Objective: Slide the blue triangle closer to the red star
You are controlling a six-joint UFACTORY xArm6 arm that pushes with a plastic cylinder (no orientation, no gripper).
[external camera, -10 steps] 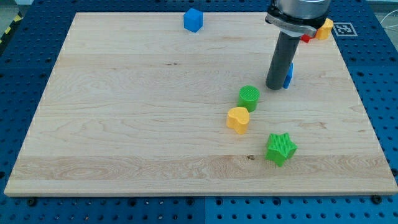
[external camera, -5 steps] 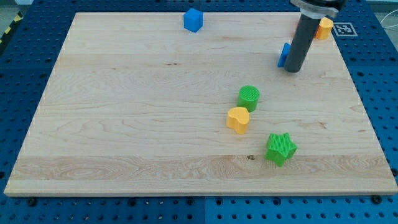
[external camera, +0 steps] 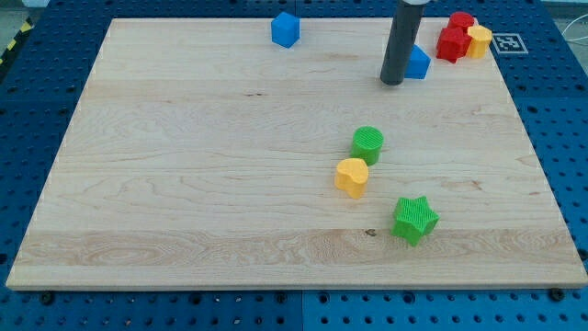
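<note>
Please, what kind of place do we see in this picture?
Probably a robotics lab bench: a wooden board lies on a blue perforated table, with a printed marker tag at its corner, and my tip pushes small coloured blocks such as the blue triangle.

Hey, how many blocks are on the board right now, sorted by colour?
Blue: 2, the cube and the triangle
Red: 2, and
Yellow: 2, and
Green: 2, the cylinder and the star
Total: 8
</note>
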